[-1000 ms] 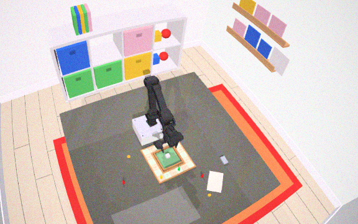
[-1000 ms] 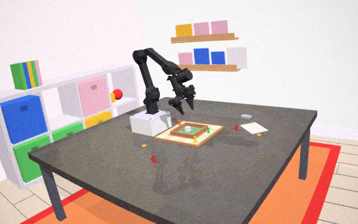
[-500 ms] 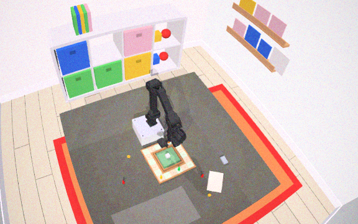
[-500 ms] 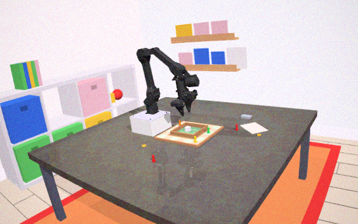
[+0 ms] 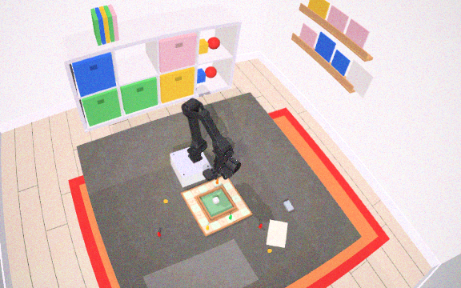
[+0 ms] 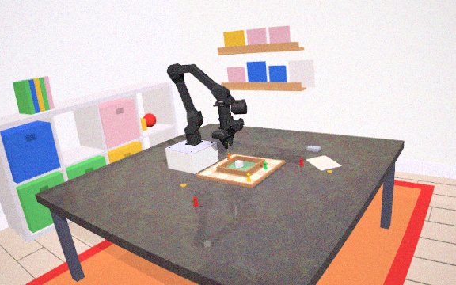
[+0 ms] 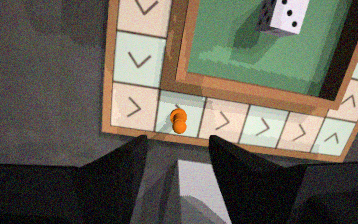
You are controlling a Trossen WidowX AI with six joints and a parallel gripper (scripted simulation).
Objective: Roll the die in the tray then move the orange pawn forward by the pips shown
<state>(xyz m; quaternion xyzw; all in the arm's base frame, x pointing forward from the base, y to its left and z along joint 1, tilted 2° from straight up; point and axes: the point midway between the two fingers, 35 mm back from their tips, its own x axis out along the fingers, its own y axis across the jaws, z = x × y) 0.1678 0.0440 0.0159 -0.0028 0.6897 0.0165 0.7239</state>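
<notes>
My orange pawn [image 7: 179,121] [image 5: 217,181] [image 6: 229,155] stands upright on a pale green arrow square of the board [image 7: 135,62] [image 5: 239,197], on the edge nearest the arm's base. My gripper [image 7: 178,141] [image 5: 214,174] [image 6: 226,143] hangs just above and slightly behind the pawn. Its fingers are partly apart with nothing between them. The white die [image 7: 285,15] [image 5: 215,200] [image 6: 238,163] rests on the green felt inside the wooden tray [image 7: 172,45] at the board's middle. Three pips in a diagonal show on its top face, which the wrist frame's edge cuts.
A green pawn [image 5: 230,217] [image 6: 265,165] and a yellow pawn [image 5: 207,227] [image 6: 248,177] stand on the board's far edge. Two red pawns [image 5: 158,233] [image 5: 260,226], two orange discs [image 5: 166,201] [image 5: 270,250], a white sheet [image 5: 277,233] and a grey block [image 5: 289,206] lie on the table. The white base box [image 5: 184,170] stands behind the board.
</notes>
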